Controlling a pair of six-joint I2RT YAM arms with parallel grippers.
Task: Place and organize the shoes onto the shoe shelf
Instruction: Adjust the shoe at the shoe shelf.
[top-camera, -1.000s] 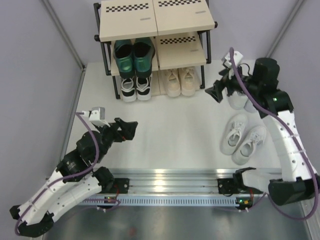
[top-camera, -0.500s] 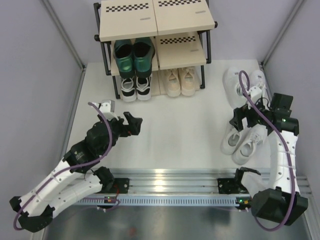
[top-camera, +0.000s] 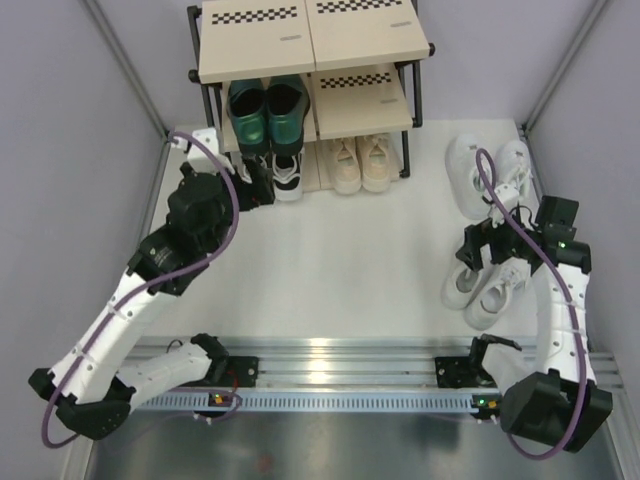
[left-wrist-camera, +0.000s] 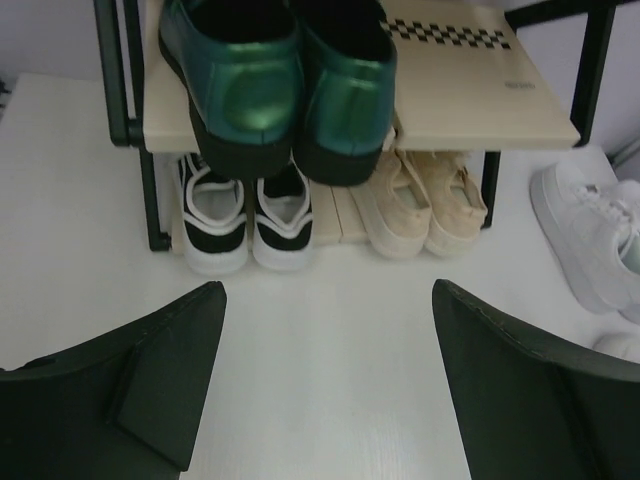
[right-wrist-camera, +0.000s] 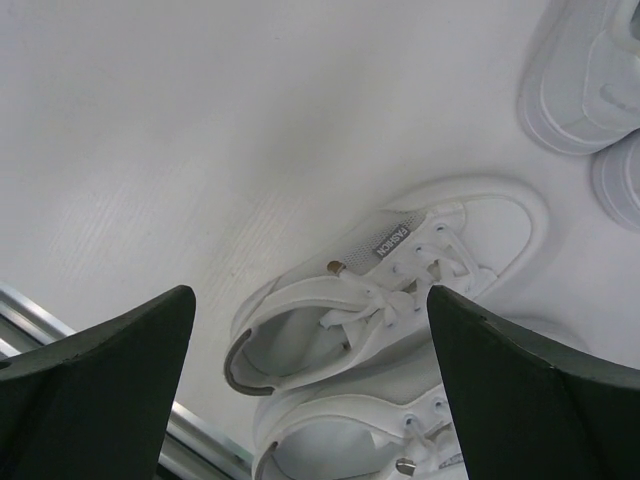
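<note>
Now the left gripper (left-wrist-camera: 327, 292), wide, has swung to the shoe shelf (left-wrist-camera: 480, 95); the right gripper (right-wrist-camera: 310, 297), wide, hovers over 2 unshelved white sneakers (right-wrist-camera: 430, 245).

A robot test cell in a lab: plain grey wall panels (top-camera: 70, 120) flank the left claw (top-camera: 252, 182) and right claw (top-camera: 472, 248), white tabletop (top-camera: 350, 250) beneath, aluminium rail (top-camera: 340, 352) behind them holding the arm bases (top-camera: 215, 358).

Bright, even light casts soft shadows; glare on green shoes (left-wrist-camera: 250, 90) and rail (top-camera: 340, 350).
</note>
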